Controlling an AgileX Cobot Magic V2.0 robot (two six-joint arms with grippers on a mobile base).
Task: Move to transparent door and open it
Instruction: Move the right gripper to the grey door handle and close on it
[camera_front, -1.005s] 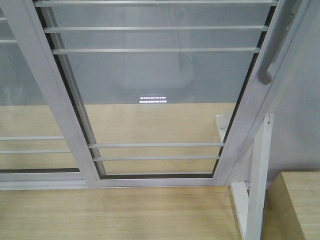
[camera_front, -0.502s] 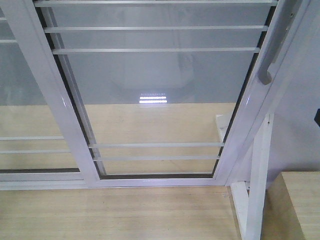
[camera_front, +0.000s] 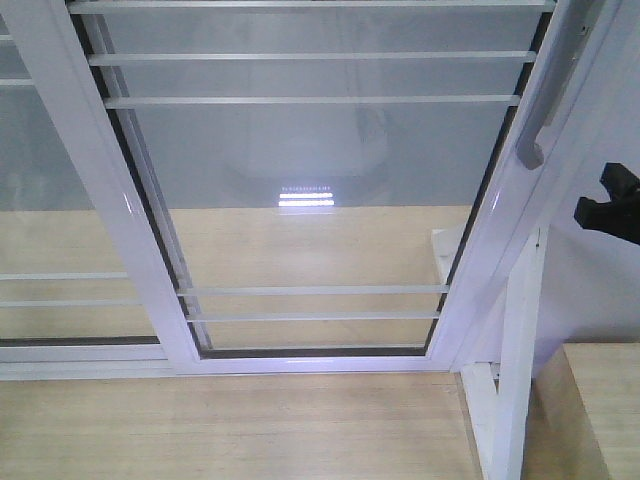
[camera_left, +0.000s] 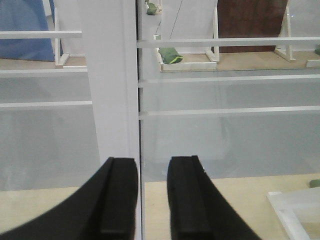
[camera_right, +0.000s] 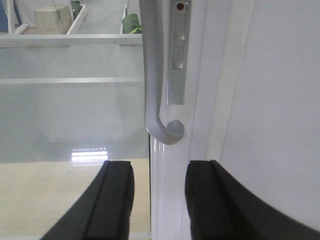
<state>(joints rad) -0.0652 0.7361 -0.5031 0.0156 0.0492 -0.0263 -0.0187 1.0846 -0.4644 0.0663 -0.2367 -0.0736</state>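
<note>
The transparent door (camera_front: 310, 150) fills the front view, with clear glass, a white frame and pairs of thin horizontal bars. Its long grey curved handle (camera_front: 540, 105) runs along the right stile. My right gripper (camera_front: 603, 197) comes in from the right edge, open, just right of the handle's lower end. In the right wrist view the handle (camera_right: 152, 75) and its lock plate (camera_right: 178, 55) stand just above my open right gripper (camera_right: 159, 167), which holds nothing. My left gripper (camera_left: 152, 165) is open and empty, facing a white stile (camera_left: 110, 100) and glass.
A similar glass panel without a handle (camera_front: 50, 150) overlaps at the left. A white wooden post (camera_front: 515, 350) and a light wooden box (camera_front: 600, 400) stand at the lower right. Wood floor (camera_front: 230, 430) lies before the door track. Beyond the glass are white stands and green objects (camera_left: 170, 55).
My right gripper has come into the front view from the right edge and moved left toward the handle. The door has not moved.
</note>
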